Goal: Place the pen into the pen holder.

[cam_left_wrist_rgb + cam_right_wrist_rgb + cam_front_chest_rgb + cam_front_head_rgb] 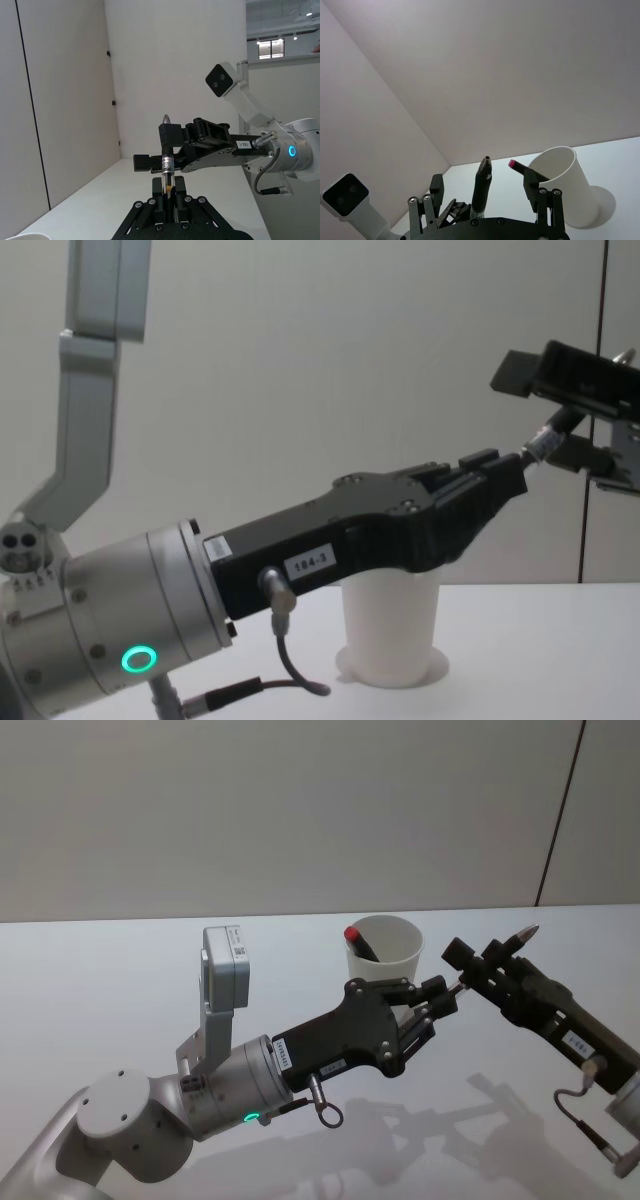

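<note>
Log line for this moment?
left gripper shut on pen | right gripper open around pen | pen holder holds red-capped pen

place: robot lab or office | white table [100, 980] | bare panelled wall [300, 810] | strip ceiling lights [295, 36]

Left claw [441, 998] black, label 184-3; silver wrist [222, 1078], green ring light [252, 1118], grey cable [284, 655].

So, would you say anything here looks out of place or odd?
Nothing is spilled or damaged. The pen holder stands upright with a red-capped pen leaning inside. Oddest: the second pen in mid-air, gripped by the left gripper, between the open fingers of the right gripper.
</note>
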`<state>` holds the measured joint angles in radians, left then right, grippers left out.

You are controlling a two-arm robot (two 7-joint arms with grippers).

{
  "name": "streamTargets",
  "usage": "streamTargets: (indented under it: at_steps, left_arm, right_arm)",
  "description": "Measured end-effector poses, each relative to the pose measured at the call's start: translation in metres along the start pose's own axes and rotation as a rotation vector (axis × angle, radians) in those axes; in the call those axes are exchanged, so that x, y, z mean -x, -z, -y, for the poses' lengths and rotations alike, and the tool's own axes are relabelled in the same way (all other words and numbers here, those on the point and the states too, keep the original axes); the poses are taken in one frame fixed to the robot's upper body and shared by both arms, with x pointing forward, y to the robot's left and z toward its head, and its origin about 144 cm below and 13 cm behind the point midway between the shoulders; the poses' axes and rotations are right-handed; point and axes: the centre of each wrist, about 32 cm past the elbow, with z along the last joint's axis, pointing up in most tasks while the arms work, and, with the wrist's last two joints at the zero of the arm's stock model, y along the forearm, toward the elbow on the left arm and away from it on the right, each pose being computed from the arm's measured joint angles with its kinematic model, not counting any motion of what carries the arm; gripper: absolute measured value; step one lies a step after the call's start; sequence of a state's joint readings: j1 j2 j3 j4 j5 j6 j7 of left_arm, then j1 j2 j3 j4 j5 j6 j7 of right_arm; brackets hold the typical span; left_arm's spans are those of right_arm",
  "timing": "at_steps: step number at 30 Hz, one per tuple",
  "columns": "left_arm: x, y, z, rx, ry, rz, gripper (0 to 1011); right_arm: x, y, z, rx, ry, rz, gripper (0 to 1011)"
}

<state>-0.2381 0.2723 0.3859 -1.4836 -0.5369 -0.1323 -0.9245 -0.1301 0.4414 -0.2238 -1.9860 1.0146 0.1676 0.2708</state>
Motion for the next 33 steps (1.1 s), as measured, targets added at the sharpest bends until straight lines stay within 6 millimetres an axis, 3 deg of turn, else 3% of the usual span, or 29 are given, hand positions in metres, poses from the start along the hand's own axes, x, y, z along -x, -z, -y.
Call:
streamTargets:
  at_steps: [25, 29, 33]
  left_arm:
    - [0.0, 0.0, 0.0, 0.0, 0.0, 0.0, 144]
    - [0.0, 0.0, 0.0, 0.0, 0.0, 0.0, 144]
    - [0.0, 0.0, 0.0, 0.0, 0.0, 0.0, 144]
  right_arm:
    - [0.0008, -0.0038, 0.0071, -0.003, 0.0, 0.005, 1001]
    - [0.0009, -0.004, 0.0076, -0.003, 0.001, 0.006, 945]
    - [0.0009, -0.0042, 0.0081, -0.003, 0.002, 0.006, 813]
